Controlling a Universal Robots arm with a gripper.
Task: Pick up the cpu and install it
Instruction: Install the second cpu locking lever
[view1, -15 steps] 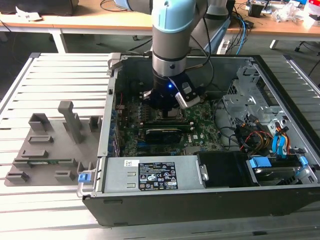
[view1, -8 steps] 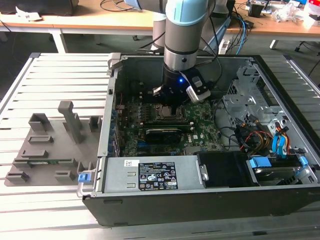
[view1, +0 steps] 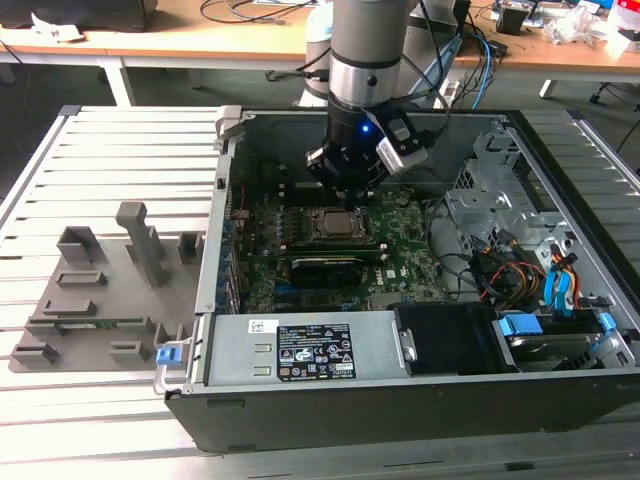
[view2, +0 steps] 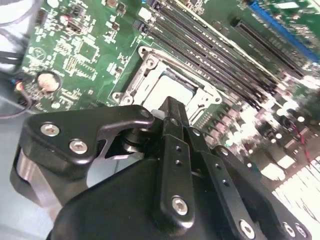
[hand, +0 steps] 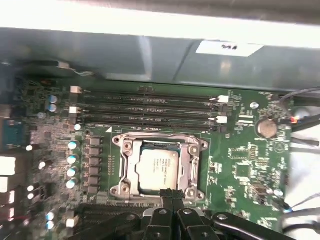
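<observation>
The cpu (hand: 157, 167), a pale silver square, lies flat inside the metal-framed socket (hand: 125, 172) on the green motherboard (hand: 240, 170). In the exterior view the cpu (view1: 330, 222) sits mid-board inside the open computer case. My gripper (view1: 345, 192) hangs just above and behind the socket. In the first wrist view the gripper (hand: 170, 193) hovers at the socket's near edge, its two black fingers pressed together with nothing between them. The second wrist view has the gripper (view2: 170, 104) in front of the cpu (view2: 167, 86), hiding part of it.
Memory slots (hand: 150, 107) run alongside the socket. A black card (view1: 335, 268) lies across the board. Cables and a drive cage (view1: 490, 200) fill the case on the exterior view's right. A grey plastic holder tray (view1: 100, 290) rests on the slatted table on the exterior view's left.
</observation>
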